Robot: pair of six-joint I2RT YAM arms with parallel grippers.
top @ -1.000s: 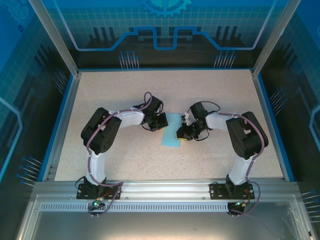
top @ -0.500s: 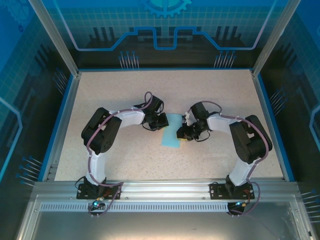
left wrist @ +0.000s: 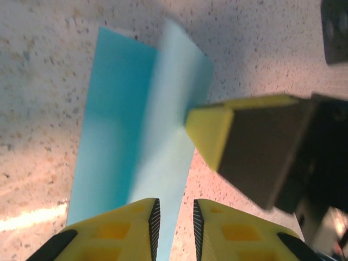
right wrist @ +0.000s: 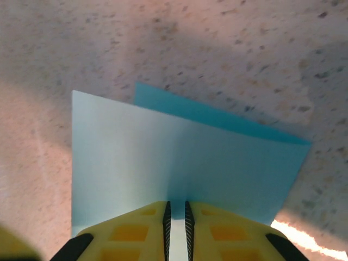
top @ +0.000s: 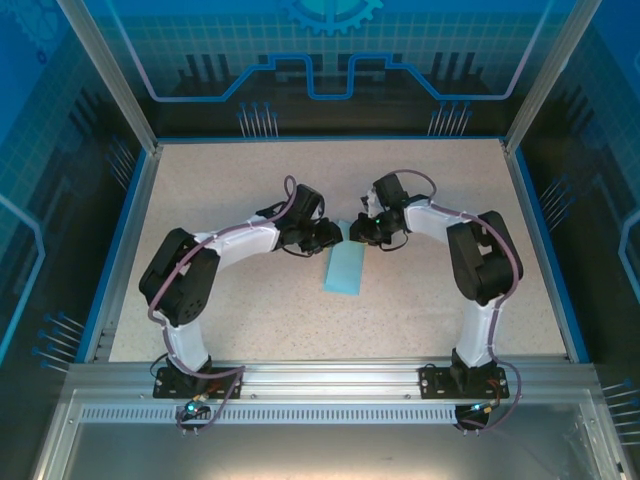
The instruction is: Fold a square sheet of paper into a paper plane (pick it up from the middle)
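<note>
Square sheet of paper (top: pixel 346 270) folded double, lying mid-bench (top: pixel 220 180), left end effector (left wrist: pixel 174 209) narrowly parted astride one edge, right end effector (right wrist: pixel 176 209) at the lifted top layer, jaws nearly closed

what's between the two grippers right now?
The far end of the folded blue paper. The top external view shows it, with the left gripper and right gripper on either side.

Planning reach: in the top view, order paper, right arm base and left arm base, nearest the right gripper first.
1. The paper, at the right gripper, centre.
2. right arm base, near edge, right.
3. left arm base, near edge, left.
</note>
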